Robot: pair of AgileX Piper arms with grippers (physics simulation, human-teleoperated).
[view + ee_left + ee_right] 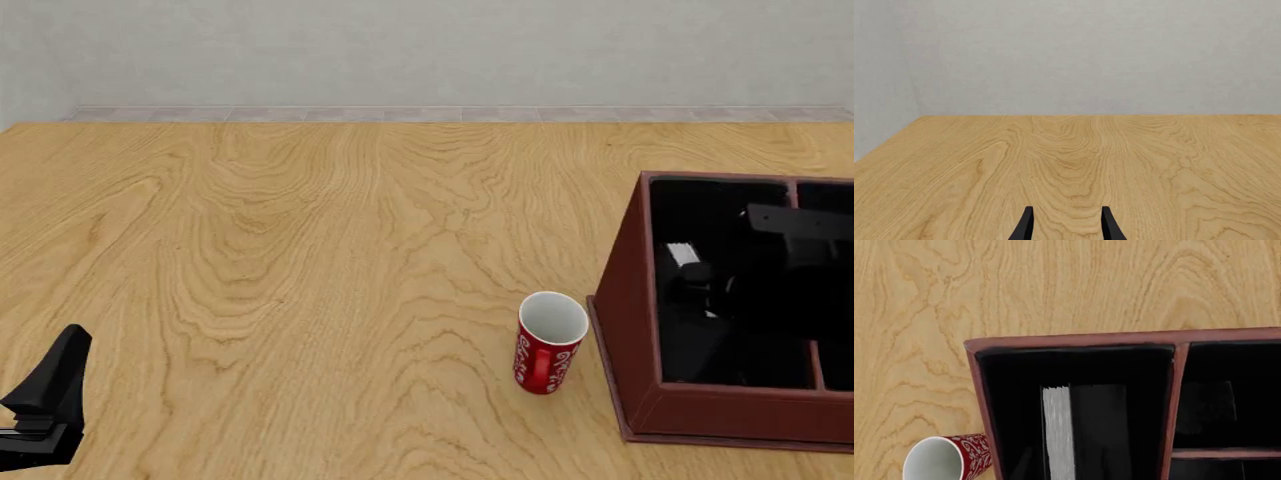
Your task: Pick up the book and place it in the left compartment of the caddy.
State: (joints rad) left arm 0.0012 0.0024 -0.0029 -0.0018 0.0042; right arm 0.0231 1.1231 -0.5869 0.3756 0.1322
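Observation:
The dark reddish-brown caddy (625, 300) stands at the table's right side. Seen from above, the black book (1099, 425) is inside the left compartment (1011, 390), its white page edges showing; in the front view only a white sliver of the book (682, 256) shows. My right gripper (1064, 469) hangs over that compartment. Its dark fingertips are faint against the black lining and look spread apart, off the book. In the front view the right gripper (714, 285) is a dark shape inside the caddy. My left gripper (1066, 225) is open and empty, low at the near left (54, 385).
A red-and-white mug (550, 345) stands upright just left of the caddy's near corner, and its white mouth shows beside the caddy wall (934, 462). Smaller divided sections (1227, 390) lie right of the divider. A grey wall bounds the table's far edge.

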